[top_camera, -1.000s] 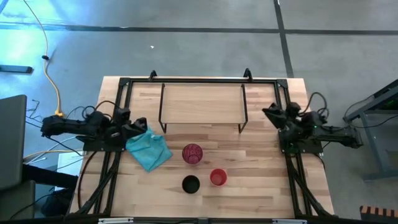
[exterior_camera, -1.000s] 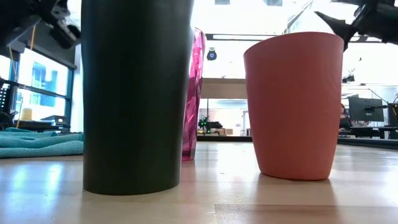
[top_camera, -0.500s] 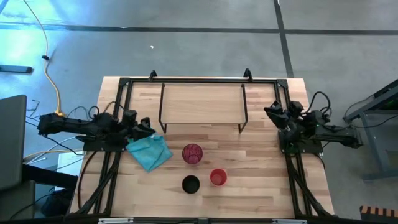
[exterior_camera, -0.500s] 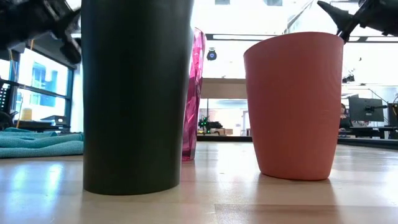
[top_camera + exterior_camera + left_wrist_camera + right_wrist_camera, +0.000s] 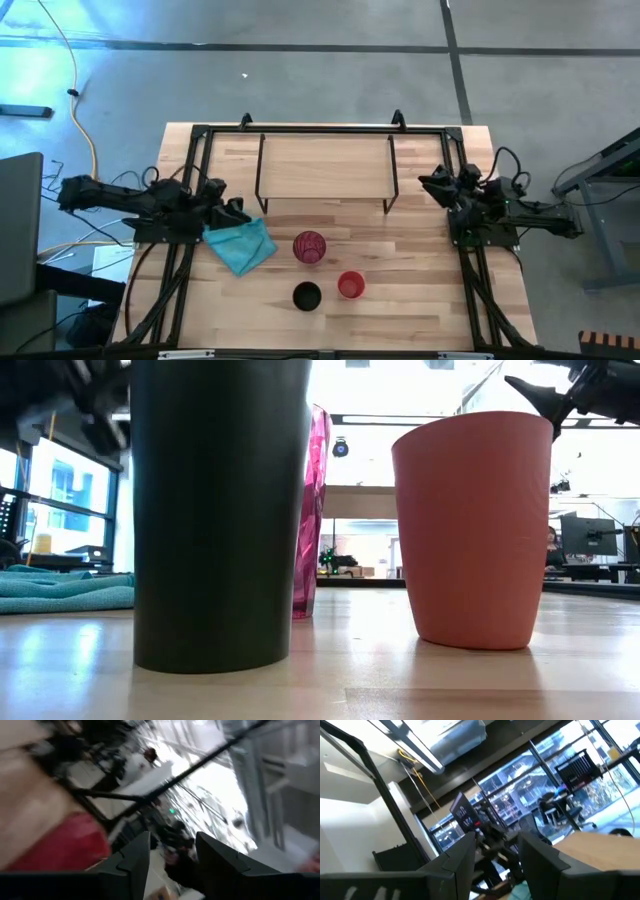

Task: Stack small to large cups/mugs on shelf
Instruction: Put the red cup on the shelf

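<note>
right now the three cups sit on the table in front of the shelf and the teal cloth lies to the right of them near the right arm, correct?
Not quite. The teal cloth lies to the left of the cups, by the left hand, not near the right arm. The high view shows it. The rest holds: the pink tumbler, black cup and red-orange cup sit on the table in front of the shelf.

Grey concrete floor [image 5: 300,70], bright windows [image 5: 70,500]

In the low view the black cup [image 5: 220,510] hides most of the pink tumbler [image 5: 312,510].
</note>
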`<control>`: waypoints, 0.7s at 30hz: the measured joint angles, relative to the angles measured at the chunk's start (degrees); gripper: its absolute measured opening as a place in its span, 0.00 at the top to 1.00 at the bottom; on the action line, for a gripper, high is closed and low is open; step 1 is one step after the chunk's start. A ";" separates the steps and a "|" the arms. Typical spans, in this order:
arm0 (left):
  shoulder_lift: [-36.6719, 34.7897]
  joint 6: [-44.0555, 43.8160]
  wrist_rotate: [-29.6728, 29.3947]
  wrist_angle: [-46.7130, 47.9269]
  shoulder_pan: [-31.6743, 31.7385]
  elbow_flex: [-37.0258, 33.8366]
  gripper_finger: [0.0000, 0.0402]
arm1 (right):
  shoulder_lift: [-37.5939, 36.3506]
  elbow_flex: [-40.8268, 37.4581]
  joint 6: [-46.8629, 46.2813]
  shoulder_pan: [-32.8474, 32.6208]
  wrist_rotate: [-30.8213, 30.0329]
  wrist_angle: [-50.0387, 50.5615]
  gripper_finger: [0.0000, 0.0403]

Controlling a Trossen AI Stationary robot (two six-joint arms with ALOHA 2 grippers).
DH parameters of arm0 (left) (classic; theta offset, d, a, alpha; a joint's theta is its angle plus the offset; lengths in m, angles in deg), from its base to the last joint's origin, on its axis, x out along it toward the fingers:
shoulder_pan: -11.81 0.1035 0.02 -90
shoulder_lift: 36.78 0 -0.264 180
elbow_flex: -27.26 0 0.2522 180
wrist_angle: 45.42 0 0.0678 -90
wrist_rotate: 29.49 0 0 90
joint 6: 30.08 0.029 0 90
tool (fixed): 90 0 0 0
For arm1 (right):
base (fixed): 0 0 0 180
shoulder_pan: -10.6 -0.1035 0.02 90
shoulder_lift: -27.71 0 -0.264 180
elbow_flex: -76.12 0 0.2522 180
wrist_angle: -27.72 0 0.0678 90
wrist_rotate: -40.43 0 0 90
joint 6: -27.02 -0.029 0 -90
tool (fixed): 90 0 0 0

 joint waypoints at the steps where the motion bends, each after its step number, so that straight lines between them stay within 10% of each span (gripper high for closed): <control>1: 1.62 2.89 0.18 -0.57 -1.11 2.40 0.63 | 0.00 0.00 0.01 0.00 -0.01 0.46 0.65; 6: 10.86 20.81 0.25 2.68 -5.29 15.37 0.63 | 0.00 0.00 0.49 0.00 -1.38 0.88 0.65; 10: 18.83 28.09 -1.89 25.52 -5.81 26.96 0.63 | 0.00 0.02 0.45 0.01 -2.01 0.93 0.65; 14: 28.30 30.22 -7.08 44.28 -5.79 35.96 0.63 | 0.00 0.04 -0.26 -0.01 -1.92 1.71 0.65; 21: 44.19 31.73 -8.53 49.49 -5.83 47.33 0.63 | 0.00 0.07 -1.06 -0.01 -1.88 5.12 0.65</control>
